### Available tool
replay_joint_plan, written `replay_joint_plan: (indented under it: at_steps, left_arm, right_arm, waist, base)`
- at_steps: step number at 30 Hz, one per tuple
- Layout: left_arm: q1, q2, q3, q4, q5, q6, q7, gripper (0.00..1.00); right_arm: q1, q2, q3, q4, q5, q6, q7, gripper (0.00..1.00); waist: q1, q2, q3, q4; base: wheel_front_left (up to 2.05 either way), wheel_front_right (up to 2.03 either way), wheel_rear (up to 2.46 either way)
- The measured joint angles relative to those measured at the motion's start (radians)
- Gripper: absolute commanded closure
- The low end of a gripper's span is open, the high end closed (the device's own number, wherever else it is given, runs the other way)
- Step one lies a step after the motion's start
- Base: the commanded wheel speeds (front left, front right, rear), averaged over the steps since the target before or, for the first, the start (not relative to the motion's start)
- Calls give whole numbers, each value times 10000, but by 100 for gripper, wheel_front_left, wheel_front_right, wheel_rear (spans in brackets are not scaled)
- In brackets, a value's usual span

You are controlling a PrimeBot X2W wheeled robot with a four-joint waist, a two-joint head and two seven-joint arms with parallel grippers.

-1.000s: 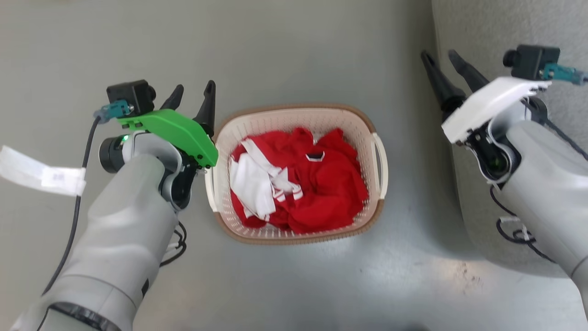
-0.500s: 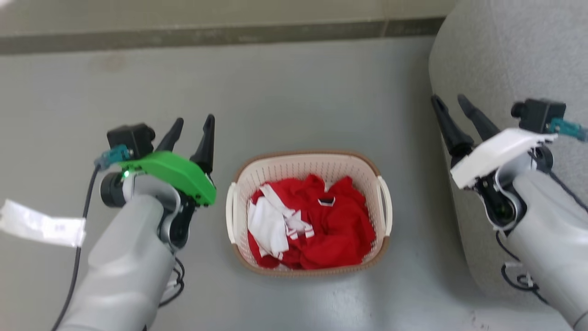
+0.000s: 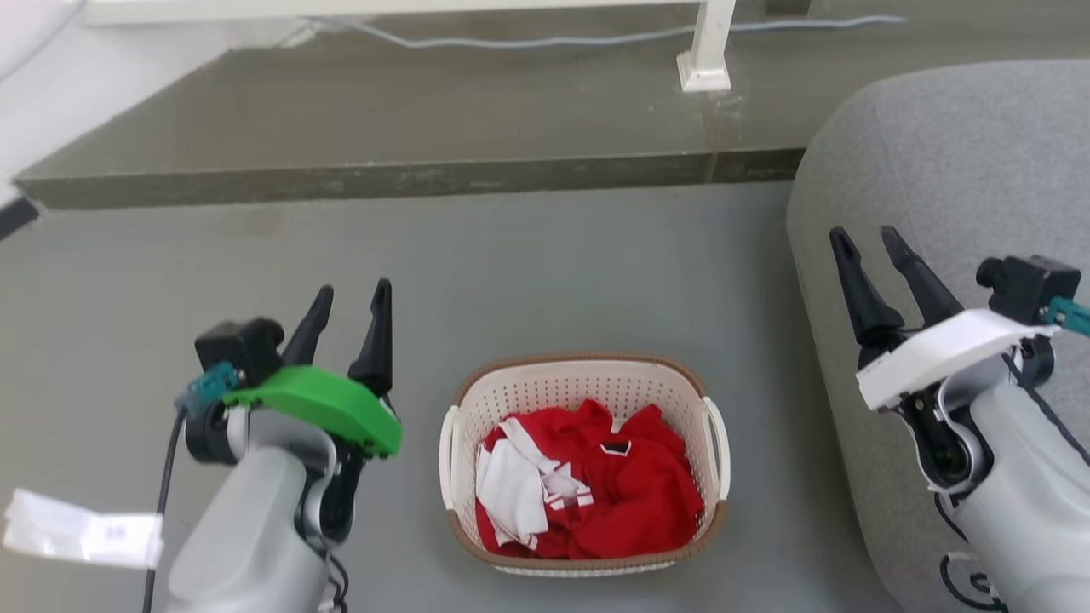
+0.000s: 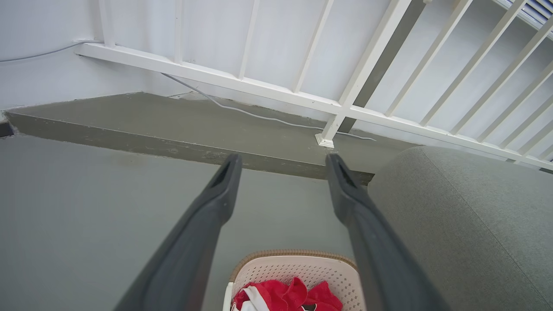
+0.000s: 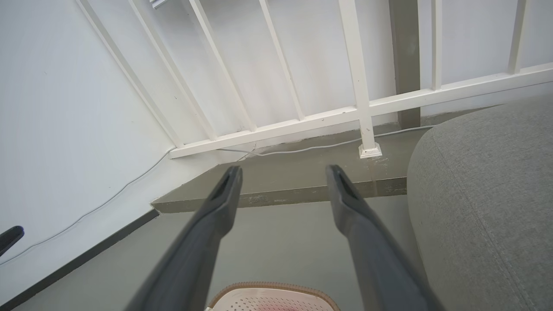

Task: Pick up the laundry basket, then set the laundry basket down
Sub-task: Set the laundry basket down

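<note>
Head view: the laundry basket sits on the smooth grey floor, near and centre, with red and white clothes heaped inside. It's cream perforated plastic with rounded corners and a brown woven-look rim. Its long axis runs left to right, a white loop handle on each short end.

The left gripper hangs just left of it, fingers spread and empty. The right gripper is well out to the right over a grey fabric seat, also spread and empty. The left arm looks nearer its handle. A basket down with nothing gripped fits a lift to come or a set-down made.

Left wrist view: the left gripper is open on a step and white railing. The laundry basket peeks in low, by the right finger.

Right wrist view: the right gripper is spread too, and the basket's brown rim shows at the bottom edge.
</note>
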Motion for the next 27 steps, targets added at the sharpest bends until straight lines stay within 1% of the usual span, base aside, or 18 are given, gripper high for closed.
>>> replay_joint_plan:
  at_steps: [1, 4, 7, 11, 16, 20, 27]
  left_arm:
    - [143, 0, 69, -138, 61, 35, 0, 0]
    - [624, 0, 270, -506, 497, 96, 0, 0]
    - [1003, 0, 462, -865, 669, 174, 0, 0]
    - [1355, -8, 658, -1306, 1106, 176, 0, 0]
    - [1783, -29, 798, -1708, 1279, 205, 0, 0]
    - [2046, -67, 909, -1941, 1601, 205, 0, 0]
    - [2417, -176, 1020, -2259, 1799, 201, 0, 0]
  right_arm:
    - [103, -2, -73, -96, -163, -8, -2, 0]
    - [454, 48, -364, -374, -495, -169, -2, 0]
    - [801, 115, -573, -619, -863, -253, -2, 0]
    - [1171, 247, -823, -922, -1183, -265, -2, 0]
    - [1560, 437, -1045, -1218, -1567, -265, -2, 0]
    - [1793, 581, -1210, -1361, -1743, -261, -2, 0]
    - [2174, 782, -1530, -1557, -2036, -245, -2, 0]
  waist:
    - [0, 0, -78, 9]
    - [0, 0, -272, 31]
    - [0, 0, -410, 48]
    - [0, 0, -505, 68]
    - [1, 0, -546, 84]
    - [1, 0, -558, 82]
    - [1, 0, -587, 62]
  base:
    - [0, 0, 0]
    - [0, 0, 0]
    - [0, 0, 0]
    - [0, 0, 0]
    - [0, 0, 0]
    - [0, 0, 0]
    - [0, 0, 0]
